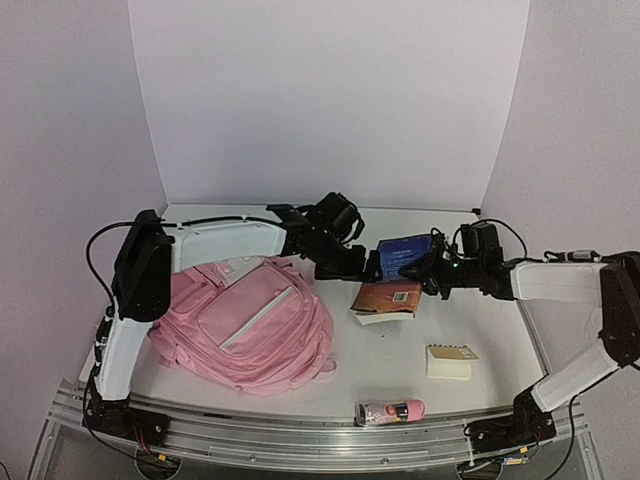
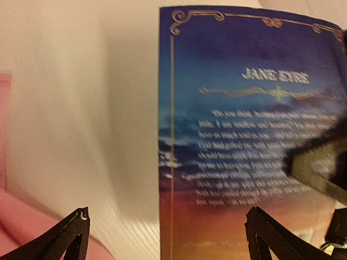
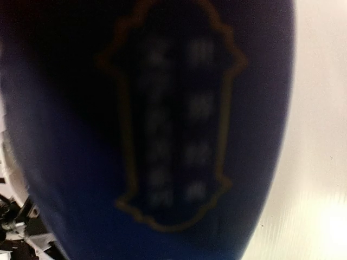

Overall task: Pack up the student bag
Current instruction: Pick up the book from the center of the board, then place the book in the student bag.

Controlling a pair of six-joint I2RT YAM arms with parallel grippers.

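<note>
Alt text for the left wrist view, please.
A blue book titled Jane Eyre fills the right half, cover text facing the camera. The left gripper stands open below it; the pink student bag edges the lower left.

"JANE EYRE" in pale capitals on blue book (image 2: 238,108); smaller lines blurred.

The left gripper (image 2: 165,230) has matt black plastic fingers (image 2: 73,233); ahead of them the blue book (image 2: 244,135) shows a glossy paper cover with shiny gilt print; beside the gripper the student bag (image 1: 250,325) is soft matt pink cloth, beneath it the table (image 1: 400,370) smooth white
</note>
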